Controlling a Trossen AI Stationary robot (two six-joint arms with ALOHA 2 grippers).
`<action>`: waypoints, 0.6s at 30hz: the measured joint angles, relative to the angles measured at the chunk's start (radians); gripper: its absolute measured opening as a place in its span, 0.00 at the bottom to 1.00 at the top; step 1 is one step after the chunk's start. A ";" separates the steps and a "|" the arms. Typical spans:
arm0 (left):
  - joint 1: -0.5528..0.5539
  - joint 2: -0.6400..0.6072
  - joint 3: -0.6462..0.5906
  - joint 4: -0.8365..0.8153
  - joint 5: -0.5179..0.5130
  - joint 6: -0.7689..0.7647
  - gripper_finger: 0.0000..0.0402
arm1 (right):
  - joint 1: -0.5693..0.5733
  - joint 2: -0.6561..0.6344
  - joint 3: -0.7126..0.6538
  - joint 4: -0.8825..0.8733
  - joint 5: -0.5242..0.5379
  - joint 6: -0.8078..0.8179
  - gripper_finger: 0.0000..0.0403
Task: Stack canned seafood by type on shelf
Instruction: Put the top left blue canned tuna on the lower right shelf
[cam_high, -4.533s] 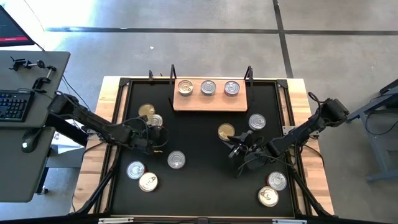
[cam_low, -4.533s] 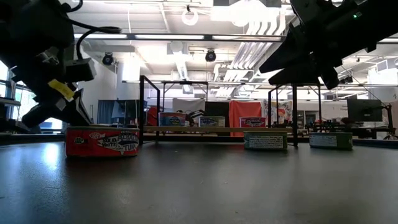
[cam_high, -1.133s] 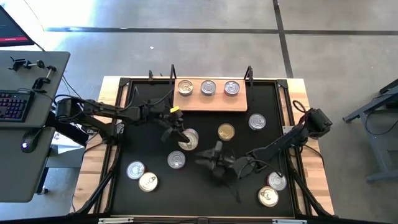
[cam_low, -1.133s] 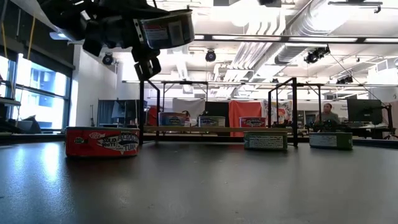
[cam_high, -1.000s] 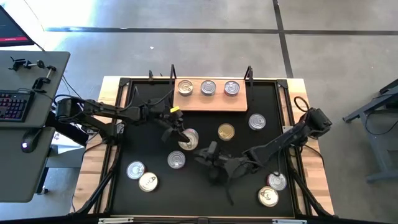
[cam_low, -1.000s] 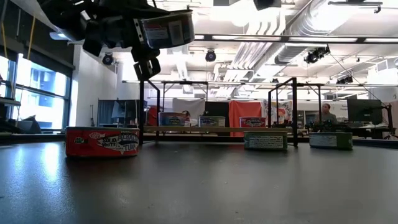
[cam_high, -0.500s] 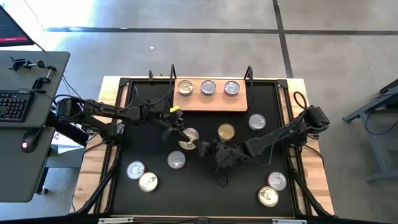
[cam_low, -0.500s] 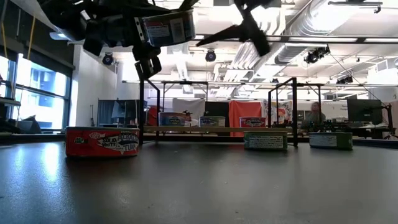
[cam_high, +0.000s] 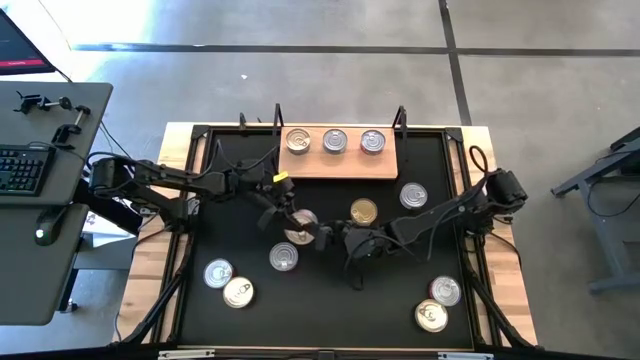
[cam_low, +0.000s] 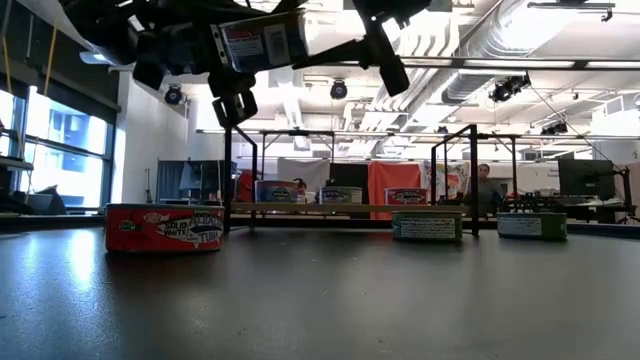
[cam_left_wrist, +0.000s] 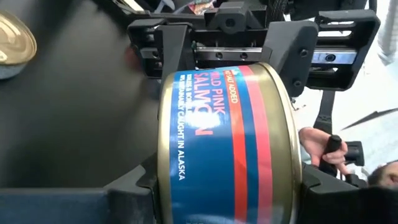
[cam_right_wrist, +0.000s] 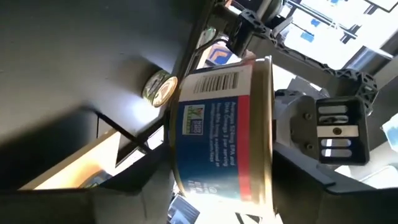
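A salmon can (cam_high: 300, 227) with a blue and red label (cam_left_wrist: 230, 143) hangs in the air over the middle of the black mat, held between both grippers. My left gripper (cam_high: 293, 217) reaches in from the table's left and is shut on it. My right gripper (cam_high: 325, 237) comes from the right and meets the same can (cam_right_wrist: 224, 130). In the low view the can (cam_low: 262, 42) is high up and slightly tilted. The shelf (cam_high: 338, 165), a light-wood board, stands at the far edge with three silver-lidded tins standing on it. My left gripper pinches the can by its two flat ends (cam_left_wrist: 163, 155), one finger (cam_left_wrist: 124, 186) on each end. It comes nearly level from the table's left. The can is lifted clear of the mat, lid up and a little tilted. My right gripper has its two fingers on the same two flat ends (cam_right_wrist: 268, 124), at the side of the can opposite my left gripper. One finger (cam_right_wrist: 305, 180) lies against the gold-rimmed lid. It comes nearly level from the table's right.
Loose tins lie on the mat: a gold one (cam_high: 364, 211), silver ones (cam_high: 413, 195) (cam_high: 284, 257) (cam_high: 219, 273), and pairs at the near left (cam_high: 238, 292) and near right (cam_high: 431, 316). A flat red tin (cam_low: 165, 228) shows in the low view. A person (cam_low: 487, 190) stands far behind.
My right gripper has moved a short way left, up to the raised can, and has rolled about its own axis. Its fingers now stand on the can's ends. My left gripper has kept the can still in the air.
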 joint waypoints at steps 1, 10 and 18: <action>0.000 0.000 -0.001 -0.004 0.004 0.001 0.43 | -0.002 0.008 -0.001 0.009 -0.001 -0.002 0.49; 0.046 0.001 -0.002 -0.001 0.009 0.075 0.52 | 0.022 0.042 0.001 0.031 0.027 0.178 0.43; 0.117 0.002 -0.001 -0.001 0.048 0.122 0.59 | 0.050 0.045 0.005 0.002 0.040 0.411 0.43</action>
